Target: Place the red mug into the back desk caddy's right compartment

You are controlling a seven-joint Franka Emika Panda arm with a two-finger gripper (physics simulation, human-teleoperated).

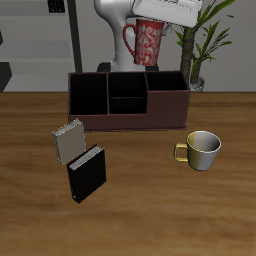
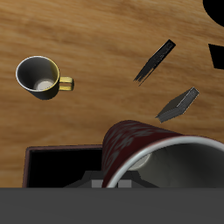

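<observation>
— Over the far part of the table (image 1: 140, 215), what room to move?

— Plenty above. Back desk caddy (image 1: 128, 118) standing near the table's far edge, open side up, nothing lying in its dark sections. Just beyond its end, a potted plant (image 1: 203, 45) with leaves reaching up beside the arm's path. Closer to the near edge, well apart from the caddy: a yellowish mug (image 1: 203, 148), a grey book (image 1: 68, 140) and a black book (image 1: 86, 173), the two books just beside each other.

— And the red mug?

— Up in the air, red mug (image 1: 148, 43) upright, clear of the caddy's top edge, hanging under the gripper (image 1: 152, 20). Roughly above the wall between the split middle sections and the right compartment (image 1: 167, 86), not yet down inside.

— Grip?

— Closed on the mug at its rim, carrying it; fingertips mostly hidden, so exact width hard to tell. From the wrist, mug's pale inside close up, caddy's corner below it.
</observation>
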